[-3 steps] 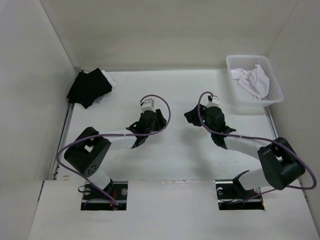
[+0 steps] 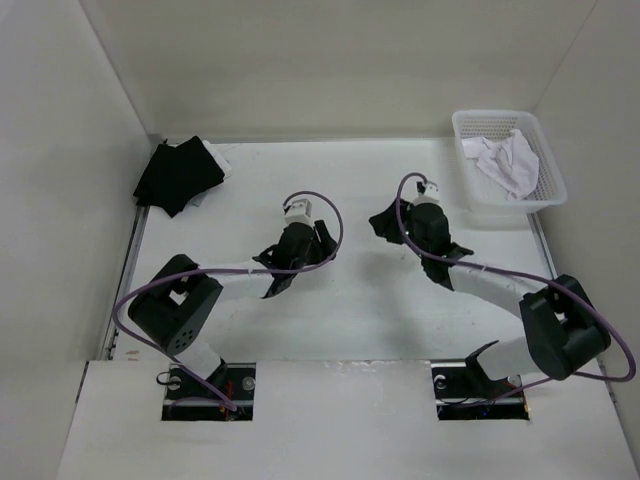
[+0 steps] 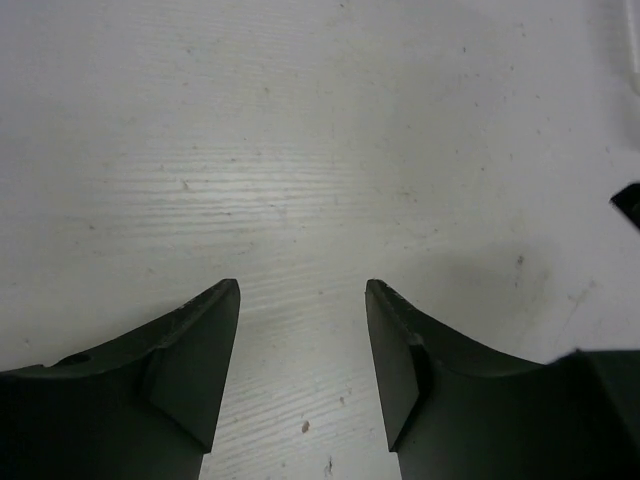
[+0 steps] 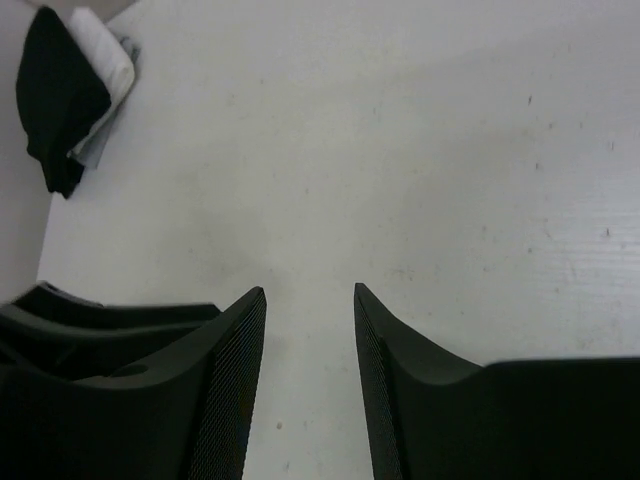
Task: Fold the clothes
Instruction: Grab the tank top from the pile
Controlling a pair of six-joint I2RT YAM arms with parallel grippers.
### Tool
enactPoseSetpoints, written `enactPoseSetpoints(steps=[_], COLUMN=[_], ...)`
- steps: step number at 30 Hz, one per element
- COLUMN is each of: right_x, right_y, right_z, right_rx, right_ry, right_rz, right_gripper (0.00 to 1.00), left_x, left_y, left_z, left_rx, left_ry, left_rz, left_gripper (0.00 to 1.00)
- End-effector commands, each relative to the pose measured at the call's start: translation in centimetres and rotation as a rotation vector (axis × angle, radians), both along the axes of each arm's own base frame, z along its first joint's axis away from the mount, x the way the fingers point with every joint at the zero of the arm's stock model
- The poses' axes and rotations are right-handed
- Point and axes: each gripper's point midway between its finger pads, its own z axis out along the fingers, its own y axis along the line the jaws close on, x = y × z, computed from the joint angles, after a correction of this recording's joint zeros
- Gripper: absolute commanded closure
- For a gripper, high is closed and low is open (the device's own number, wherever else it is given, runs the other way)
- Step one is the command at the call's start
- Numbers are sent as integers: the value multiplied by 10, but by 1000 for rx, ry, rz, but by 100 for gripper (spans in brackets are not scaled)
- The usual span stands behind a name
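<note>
The left gripper [image 3: 302, 288] and right gripper [image 4: 309, 291] are hovering over the table [image 2: 350, 320], jaws parted, holding nothing. The white garment [image 2: 505, 162] is lying, apparently crumpled, in the basket [image 2: 478, 205] at far right.

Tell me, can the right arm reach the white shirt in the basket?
Probably yes. The white shirt lies crumpled in the open-topped basket, on the right arm's side; its fingers are open, empty, and nothing stands between.
</note>
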Motion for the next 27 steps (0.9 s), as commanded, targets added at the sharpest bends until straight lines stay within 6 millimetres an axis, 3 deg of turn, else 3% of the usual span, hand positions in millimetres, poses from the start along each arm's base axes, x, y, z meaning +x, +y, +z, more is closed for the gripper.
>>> enactPoseSetpoints(steps=[1,2,4,6,9,11,14,16,18,21,27], right_x=[44,44,78,97,131,154,183,202,214,223,236], right_y=[-31,-31,-72,-96,-161,-215,-277,-317,-342,-383,-425], right_z=[79,79,106,115,123,116,93,63,42,17,-13], right_rx=[-23,-23,-61,-91,-150,-179,-215,-242,-258,-289,-319], right_ry=[-137,-137,-151,-150,-137,-96,-19,57,104,158,229], right_rz=[-155,-155,-273,-334,-505,-634,-743,-796,-825,-879,-909], right_gripper=[58,58,72,83,98,100,100,92,85,65,46], left_x=[-8,-10,-8,-8,-8,-8,-9,-9,-9,-7,-5], left_y=[-13,-15,-12,-9,-8,-7,-5,-5,-4,-2,1], left_z=[21,21,21,20,24,25,29,30,28,28,29], left_rx=[-100,-111,-123,-135,-167,-171,-183,-187,-188,-195,-212], left_ry=[-36,-30,-33,-31,-49,-61,-68,-73,-69,-72,-77], left_rz=[-73,-78,-67,-60,-59,-60,-55,-59,-54,-48,-36], left_gripper=[47,47,48,48,56,65,73,73,72,69,66])
